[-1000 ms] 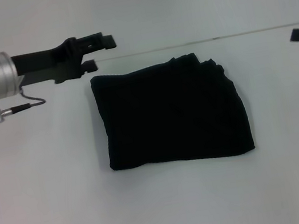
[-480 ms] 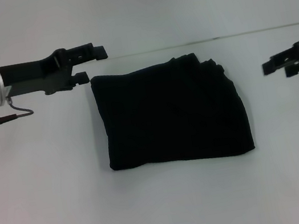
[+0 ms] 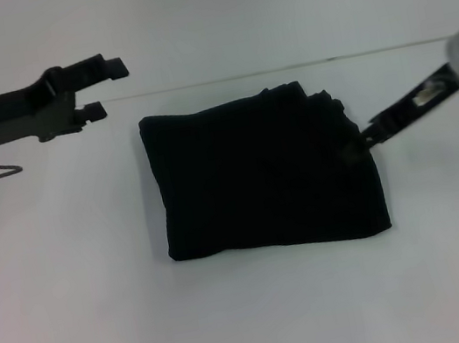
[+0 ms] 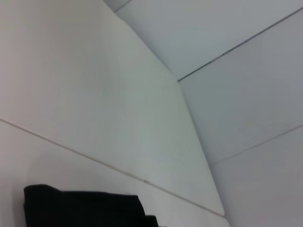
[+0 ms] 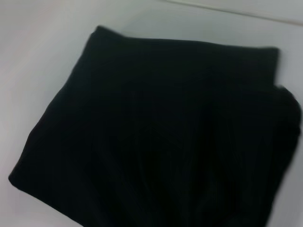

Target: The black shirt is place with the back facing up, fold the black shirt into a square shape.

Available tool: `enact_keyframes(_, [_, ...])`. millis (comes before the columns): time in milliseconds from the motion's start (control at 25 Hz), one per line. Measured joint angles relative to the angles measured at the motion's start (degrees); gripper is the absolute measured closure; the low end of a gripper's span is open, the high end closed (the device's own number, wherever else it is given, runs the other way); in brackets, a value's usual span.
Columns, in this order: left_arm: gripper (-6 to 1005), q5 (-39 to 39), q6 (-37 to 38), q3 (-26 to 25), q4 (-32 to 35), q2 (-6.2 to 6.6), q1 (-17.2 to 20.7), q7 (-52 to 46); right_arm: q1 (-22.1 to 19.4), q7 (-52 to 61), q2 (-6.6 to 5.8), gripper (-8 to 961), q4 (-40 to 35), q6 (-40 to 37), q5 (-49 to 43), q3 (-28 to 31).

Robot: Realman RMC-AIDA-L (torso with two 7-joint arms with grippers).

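One black shirt [image 3: 261,175] is seen, lying flat on the white worktop [image 3: 78,322], folded into a rough square. Near edge and left edge are fairly straight. The right edge is uneven, and layered folds are stepped at the far right corner. No lettering is shown on the upper face.

Two end effectors are counted.

Right end effector [image 3: 365,140]: reached in from the right side, tip placed at the shirt's right edge, about mid-depth. Whether the tip is touching the fabric there or is above it cannot be told. Whether its fingers are parted or closed cannot be told; they merge with the black cloth. In the right wrist view the shirt [image 5: 156,137] fills most of the picture, and no fingers of that arm are shown.

Left end effector [image 3: 104,89]: held above the worktop, off the shirt's far left corner, apart from the fabric. Its two fingers are parted, with a clear gap between, and nothing is held. In the left wrist view only a strip of the shirt [image 4: 85,208] is caught along one edge, with the worktop and plain wall panels beyond.
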Motion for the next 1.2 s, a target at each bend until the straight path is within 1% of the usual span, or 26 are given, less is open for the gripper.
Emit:
enact_keyframes(160, [50,0.0,0.0,-1.4,-0.1,-0.15,0.6,0.2,-0.1,-2.3,3.51,179,-5.1,5.8,-0.4,-7.1])
enact_keyframes(200, [50,0.0,0.0,-1.5,-0.1,-0.23,0.8,0.2,-0.6,-2.6,4.76,179,-7.3,8.1,-1.1,-9.4])
enact_keyframes(240, [50,0.0,-0.1,-1.5,-0.1,-0.31,1.0,0.2,-1.0,-2.8,5.75,179,-8.9,9.5,-1.7,-11.1])
enact_keyframes(320, [50,0.0,-0.2,-1.5,-0.1,-0.38,1.2,0.2,-1.5,-2.7,7.05,179,-10.9,13.4,-2.9,-16.1])
enact_keyframes(400, [50,-0.3,-0.6,-1.5,-0.2,-0.57,1.3,0.2,-1.4,-1.9,7.24,179,-10.3,17.0,-3.0,-21.2])
enact_keyframes(480, [50,-0.6,-0.8,-1.5,-0.3,-0.6,1.5,0.3,-0.7,-1.2,7.23,180,-8.7,20.3,-2.9,-24.8])
enact_keyframes(560, [50,-0.8,-1.0,-1.5,-0.4,-0.62,1.5,0.3,0.2,-1.1,7.24,180,-7.0,22.3,-2.9,-26.0])
enact_keyframes(760, [50,-0.9,-2.0,-1.6,-0.5,-0.78,1.6,0.4,3.0,-1.4,7.37,181,-1.7,25.4,-1.3,-26.8])
enact_keyframes(880, [50,-0.9,-2.3,-1.6,-0.5,-0.89,1.5,0.4,3.7,-1.6,7.47,181,1.3,28.0,1.8,-29.2])
enact_keyframes(1040, [49,-0.9,-2.5,-1.6,-0.5,-1.06,1.5,0.4,3.8,-1.4,7.6,182,3.2,30.5,4.2,-31.8])
enact_keyframes(1200, [49,-1.0,-2.5,-1.6,-0.5,-1.18,1.4,0.4,4.3,-0.9,7.63,182,6.3,32.7,4.5,-32.5])
